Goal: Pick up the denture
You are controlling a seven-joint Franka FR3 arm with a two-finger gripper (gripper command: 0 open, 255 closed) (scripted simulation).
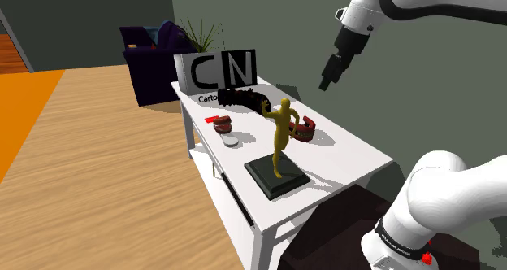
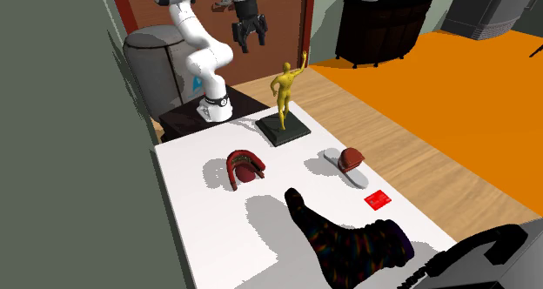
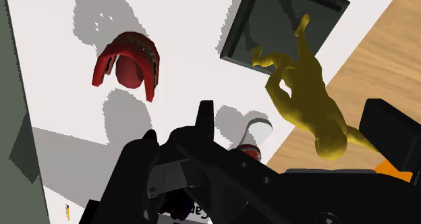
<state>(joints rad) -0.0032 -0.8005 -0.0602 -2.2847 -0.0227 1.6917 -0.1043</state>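
The denture (image 1: 305,131) is a dark red horseshoe-shaped piece lying on the white table (image 1: 351,153), near the edge by the grey wall. In the second exterior view the denture (image 2: 244,168) sits between the statue and the black boot. From the wrist, the denture (image 3: 128,63) lies far below the hand on the white top. My gripper (image 1: 326,84) hangs high above the table, over the wall side, well apart from the denture. Its fingers stand apart, so the gripper (image 2: 246,44) is open and holds nothing.
A yellow figure (image 1: 282,132) on a dark square base (image 1: 276,177) stands close beside the denture. A black boot (image 2: 348,237), a red-and-white piece (image 2: 346,162), a small red card (image 2: 378,199) and a CN box (image 1: 221,68) share the table.
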